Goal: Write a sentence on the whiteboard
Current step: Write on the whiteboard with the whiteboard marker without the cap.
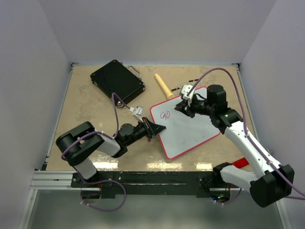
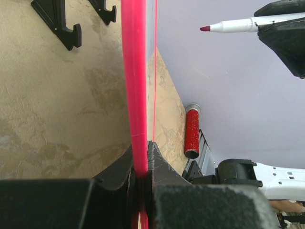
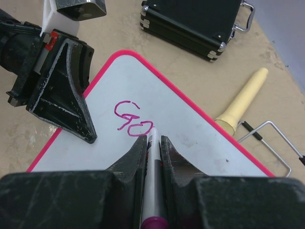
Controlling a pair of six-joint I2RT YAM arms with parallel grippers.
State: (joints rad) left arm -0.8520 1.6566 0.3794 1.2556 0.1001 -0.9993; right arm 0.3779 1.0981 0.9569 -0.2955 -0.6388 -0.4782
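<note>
The whiteboard, white with a red-pink rim, is held tilted above the table right of centre. Pink-purple letters "GO" stand near its upper left corner, also seen in the right wrist view. My left gripper is shut on the whiteboard's left rim, which runs edge-on between its fingers. My right gripper is shut on a white marker with a purple end, its tip clear of the board, near the "O". In the left wrist view the marker shows at upper right, tip pointing left.
A black hard case lies at the back left. A cream wooden handle and a wire clip lie behind the board. A red glittery tube lies near the front edge, by the right arm's base.
</note>
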